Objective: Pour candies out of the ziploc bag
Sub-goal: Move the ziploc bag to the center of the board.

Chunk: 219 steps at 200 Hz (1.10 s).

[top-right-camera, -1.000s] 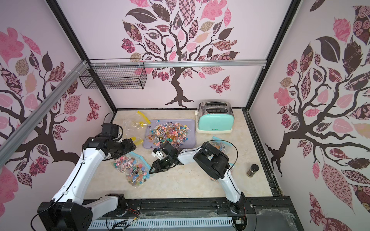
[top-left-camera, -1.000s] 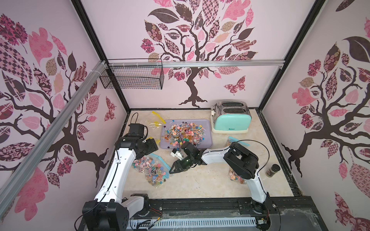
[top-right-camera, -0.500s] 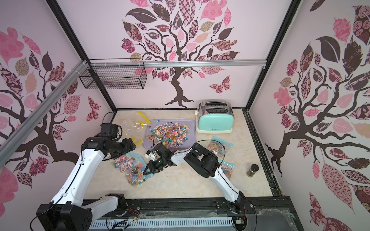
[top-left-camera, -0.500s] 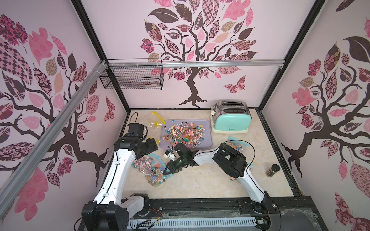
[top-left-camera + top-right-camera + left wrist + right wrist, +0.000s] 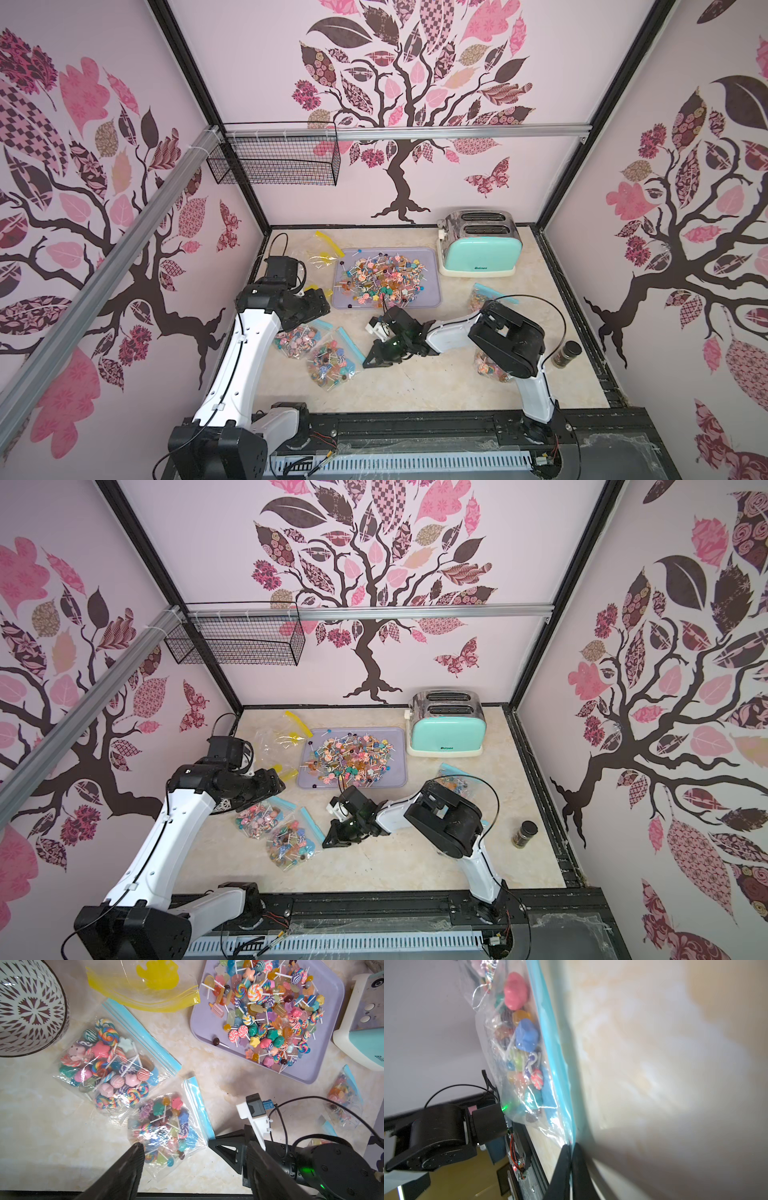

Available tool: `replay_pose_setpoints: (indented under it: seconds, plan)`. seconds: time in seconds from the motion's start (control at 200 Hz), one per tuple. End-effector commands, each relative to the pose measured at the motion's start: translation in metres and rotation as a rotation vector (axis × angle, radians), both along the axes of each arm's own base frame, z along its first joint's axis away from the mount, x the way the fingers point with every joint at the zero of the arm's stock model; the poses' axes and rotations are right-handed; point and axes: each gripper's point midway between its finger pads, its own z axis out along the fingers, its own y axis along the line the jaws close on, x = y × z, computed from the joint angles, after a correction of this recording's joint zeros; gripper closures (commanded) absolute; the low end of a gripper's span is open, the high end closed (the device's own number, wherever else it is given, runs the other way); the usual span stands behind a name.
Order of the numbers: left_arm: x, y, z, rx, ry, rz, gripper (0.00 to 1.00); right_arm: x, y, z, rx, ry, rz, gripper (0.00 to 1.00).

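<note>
While both top views only show the right gripper (image 5: 370, 360) lying low on the counter (image 5: 415, 386) with its tip at a corner of the ziploc bag (image 5: 330, 366), the right wrist view settles it: both fingers (image 5: 559, 1172) are pinched tight on the bag's blue zip strip (image 5: 556, 1064), and the candies (image 5: 526, 1036) are bunched inside the clear plastic. The left wrist view adds stuff the overhead hides, like a patterned bowl (image 5: 31, 1007) tucked under the left arm. It also shows the left gripper (image 5: 195, 1145) hovering over that same bag, jaws spread wide, holding nothing. A second blue-zip bag (image 5: 108, 1059) lies right against it. They might overlap a bit, but the plastic glare makes that hard to call. The purple tray (image 5: 432, 266), heaped with loose sweets, sits just behind, with the toaster (image 5: 480, 249) beside it at the back wall. Room-wise, there's bare counter between the gripped bag and the front rail. Another filled bag (image 5: 481, 296) lies by the right arm's elbow, and a spice jar (image 5: 566, 354) stands near the right edge.
</note>
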Motion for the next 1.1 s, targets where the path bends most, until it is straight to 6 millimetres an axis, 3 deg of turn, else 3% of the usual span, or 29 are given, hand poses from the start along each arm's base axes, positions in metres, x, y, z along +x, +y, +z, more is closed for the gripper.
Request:
replay_pose_setpoints:
  seconds: [0.0, 0.095, 0.165, 0.22, 0.44, 0.675, 0.88, 1.09]
  plan:
    - [-0.008, -0.011, -0.003, -0.015, 0.007, -0.047, 0.19, 0.000, -0.027, -0.015, -0.067, 0.028, -0.123, 1.00]
    - [-0.012, -0.019, -0.009, 0.010, 0.022, -0.074, 0.19, -0.004, -0.030, -0.012, -0.036, 0.042, -0.128, 0.96]
    - [-0.015, -0.024, -0.015, 0.020, 0.033, -0.080, 0.19, -0.003, -0.022, -0.008, -0.008, 0.043, -0.117, 0.86]
    - [-0.015, -0.025, -0.019, 0.016, 0.034, -0.070, 0.19, 0.000, -0.013, -0.003, 0.015, 0.041, -0.100, 0.83]
    - [-0.022, -0.025, -0.034, 0.004, 0.067, -0.041, 0.19, 0.010, 0.005, -0.003, 0.018, 0.038, -0.081, 0.88]
    - [-0.062, -0.021, -0.067, 0.009, 0.203, 0.045, 0.27, 0.011, -0.004, -0.003, -0.001, 0.020, -0.084, 0.94]
    - [-0.062, -0.042, -0.099, -0.027, 0.270, 0.063, 0.30, 0.022, -0.032, 0.003, -0.014, -0.021, -0.168, 0.98]
    - [-0.070, -0.083, -0.134, 0.013, 0.338, -0.035, 0.30, 0.029, -0.094, 0.004, -0.087, -0.077, -0.333, 0.98]
